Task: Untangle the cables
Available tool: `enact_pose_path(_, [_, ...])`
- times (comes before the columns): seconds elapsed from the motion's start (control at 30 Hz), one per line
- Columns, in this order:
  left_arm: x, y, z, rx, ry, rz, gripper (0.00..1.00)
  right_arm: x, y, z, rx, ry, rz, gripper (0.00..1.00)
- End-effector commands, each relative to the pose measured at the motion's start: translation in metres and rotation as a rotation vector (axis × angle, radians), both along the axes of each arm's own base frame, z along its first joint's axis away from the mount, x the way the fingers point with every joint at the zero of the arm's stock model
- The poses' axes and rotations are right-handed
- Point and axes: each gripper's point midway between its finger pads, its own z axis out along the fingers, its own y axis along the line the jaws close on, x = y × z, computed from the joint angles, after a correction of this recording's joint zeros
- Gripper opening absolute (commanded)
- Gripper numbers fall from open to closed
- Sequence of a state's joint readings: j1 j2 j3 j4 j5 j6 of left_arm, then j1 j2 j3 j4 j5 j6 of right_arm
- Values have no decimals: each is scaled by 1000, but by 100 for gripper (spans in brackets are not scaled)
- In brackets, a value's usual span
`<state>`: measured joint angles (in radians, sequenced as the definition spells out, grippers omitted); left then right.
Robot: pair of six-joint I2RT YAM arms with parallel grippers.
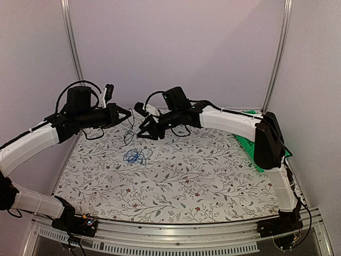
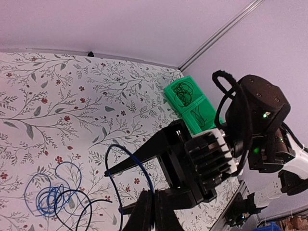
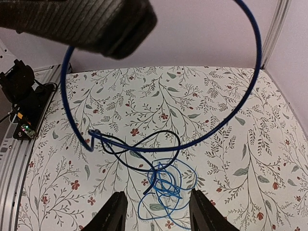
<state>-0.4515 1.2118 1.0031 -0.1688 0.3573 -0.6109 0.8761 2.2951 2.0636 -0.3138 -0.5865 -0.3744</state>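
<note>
Top view: left gripper (image 1: 127, 113) is raised over the far-left of the table (image 1: 213, 176), with a thin strand hanging from its tip. Right gripper (image 1: 144, 132) is just at its 4 o'clock. The blue cable (image 1: 136, 156) is mostly a heap on the table at 6 o'clock from the right gripper. The black cable (image 1: 128, 133) dangles at its 9 o'clock.

Left wrist view: the left jaws are nearly closed, and the blue strand runs into the slit, so it looks pinched. A green bin (image 2: 204, 113) at 1 o'clock has dark wires inside.

Right wrist view: the right jaws are wide apart with nothing between them. A big blue loop hangs in the air, with the heap at 6 o'clock and the black strand crossing it.

Risks: pulling up could cinch the heap into a knot. The airborne loop could hook an open right finger. The black strand may get dragged along. The thin cable might slip from the pinch.
</note>
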Motion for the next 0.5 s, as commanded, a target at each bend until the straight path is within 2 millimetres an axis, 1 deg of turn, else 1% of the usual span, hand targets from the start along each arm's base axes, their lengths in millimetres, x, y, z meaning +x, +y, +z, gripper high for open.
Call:
enact_pose_path(0.0, [-2,-4,0,-18,-5,-17,0,2,9,-1,21,24,3,45])
enact_pose_path(0.23, [-3,-3,1,-20,-8,-13,0,1,12,-8,18,43,6,38])
enact_pose_path(0.47, [-4,-3,1,-25,-4,-15,0,0,15,-8,24,43,7,33])
